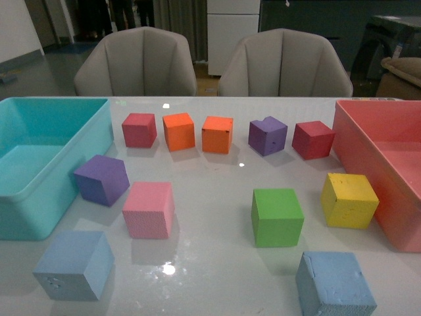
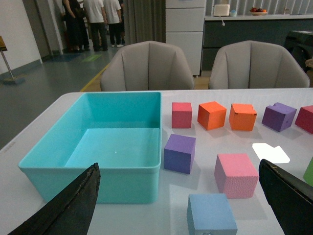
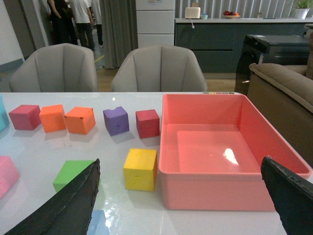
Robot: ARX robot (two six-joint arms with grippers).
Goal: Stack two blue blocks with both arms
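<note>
While both blocks lie well apart on the table, stacking is not yet started.
Left blue block: near edge, just in front of the turquoise bin.
Right blue block: near edge, in front of the green cube.
Left gripper: spread wide, empty.
Right gripper: spread wide, empty.
Left to do: grasp, lift, stack.

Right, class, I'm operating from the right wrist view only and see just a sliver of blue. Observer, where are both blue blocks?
Observer: Front view shows the left blue block at front-left, the right blue block at front-right, unstacked.
Operator: What's by the left one?
Observer: The turquoise bin, just behind it to the left.
Operator: And the left gripper?
Observer: The left gripper is open, holding nothing.
</note>
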